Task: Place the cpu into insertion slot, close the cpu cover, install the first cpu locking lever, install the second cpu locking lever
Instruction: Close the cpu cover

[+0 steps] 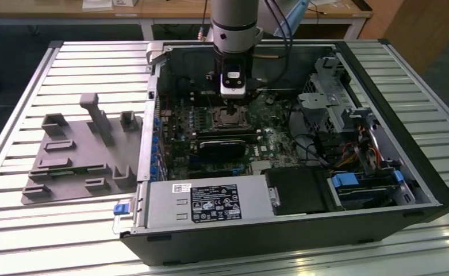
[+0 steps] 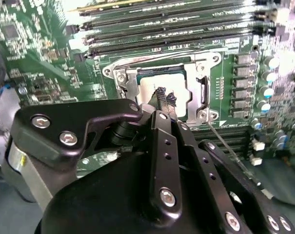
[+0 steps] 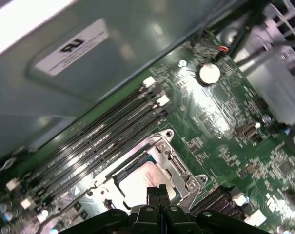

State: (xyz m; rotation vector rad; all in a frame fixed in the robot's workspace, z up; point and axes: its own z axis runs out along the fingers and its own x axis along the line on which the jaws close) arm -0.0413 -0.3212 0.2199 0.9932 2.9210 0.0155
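The cpu (image 2: 154, 87) lies in the insertion slot (image 1: 228, 119) on the green board, its pale metal top showing through the window of the cpu cover (image 2: 119, 77). The cover lies flat around the chip in both wrist views, with the cpu (image 3: 143, 178) framed by the cpu cover (image 3: 179, 157). My gripper (image 2: 165, 99) hangs right over the chip with its black fingers pressed together, shut on nothing that I can see. A thin metal locking lever (image 2: 230, 153) sticks out from the socket's corner, away from the frame. In the exterior view the gripper (image 1: 231, 108) is just above the socket.
Long black memory slots (image 2: 167, 29) run beside the socket. A black card (image 1: 224, 144) lies just in front of it. The case walls, drive cage (image 1: 332, 92), cables (image 1: 355, 152) and power supply (image 1: 205, 204) hem in the board. A grey fixture plate (image 1: 79, 155) sits at the exterior view's left.
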